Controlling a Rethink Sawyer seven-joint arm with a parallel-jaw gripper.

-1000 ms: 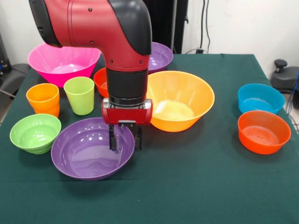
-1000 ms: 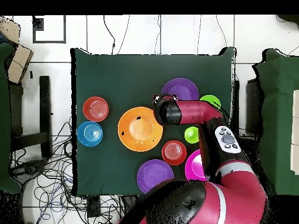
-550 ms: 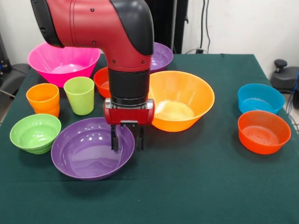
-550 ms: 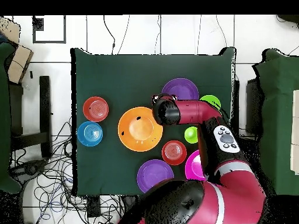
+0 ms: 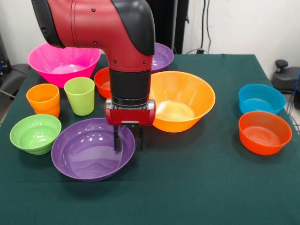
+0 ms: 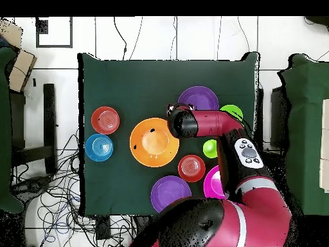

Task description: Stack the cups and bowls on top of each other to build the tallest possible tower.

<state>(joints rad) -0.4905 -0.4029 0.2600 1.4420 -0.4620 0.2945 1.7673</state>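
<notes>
Near the middle of the table's (image 5: 201, 187) front half, over the purple bowl's (image 5: 89, 150) rim: gripper (image 5: 127, 143) fully open, straddling the rim, contact unclear. Behind the arm (image 5: 126, 51), red-orange bowl (image 5: 101, 80) and second purple bowl (image 5: 161, 56) partly hidden.

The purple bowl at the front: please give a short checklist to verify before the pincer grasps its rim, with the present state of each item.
1. Pincer open: ok.
2. Fingers straddle the rim of the near purple bowl, one inside, one outside: ok.
3. Rim already clamped: not ok.
4. Purple bowl empty: ok.
5. Large orange bowl apart from the fingers: ok.
6. Fingers low enough on the rim: cannot tell.
</notes>
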